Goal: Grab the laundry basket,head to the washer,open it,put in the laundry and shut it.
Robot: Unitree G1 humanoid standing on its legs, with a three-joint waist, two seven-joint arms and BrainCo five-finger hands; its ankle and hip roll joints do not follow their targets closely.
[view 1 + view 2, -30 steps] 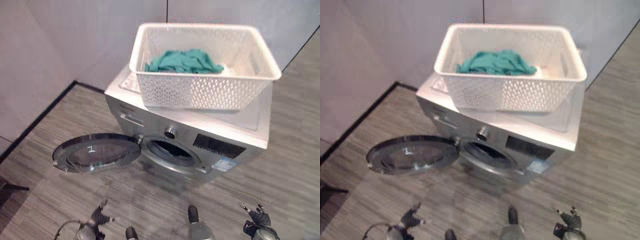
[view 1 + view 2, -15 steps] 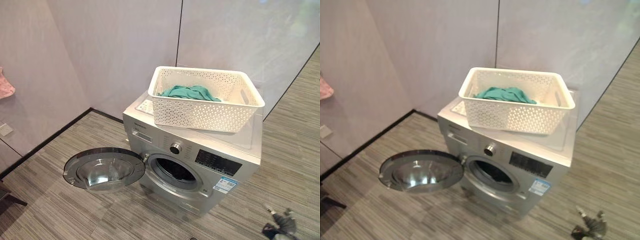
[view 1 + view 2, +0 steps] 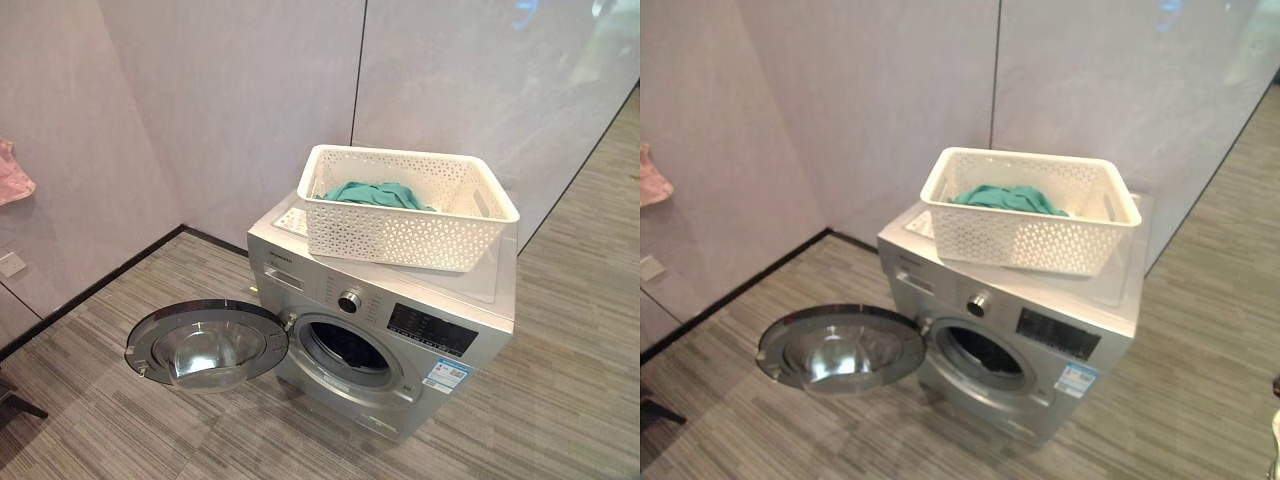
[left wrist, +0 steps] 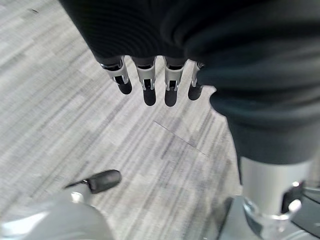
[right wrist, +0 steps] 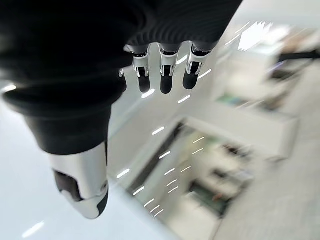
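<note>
Basket [image 3: 410,225] lengthwise across washer [image 3: 385,320], upright

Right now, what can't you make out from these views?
- Washer drum interior: dark past the opening, eye views; contents unreadable.
- Green laundry: partly hidden by the laundry basket walls; number of pieces unclear.
- Pink cloth: cut off by the edge of the left eye view.
- Control panel print: too small.
- Surroundings past the right hand: blurred in its wrist view.
- Left hand: straight fingers over floor, holding nothing.
</note>
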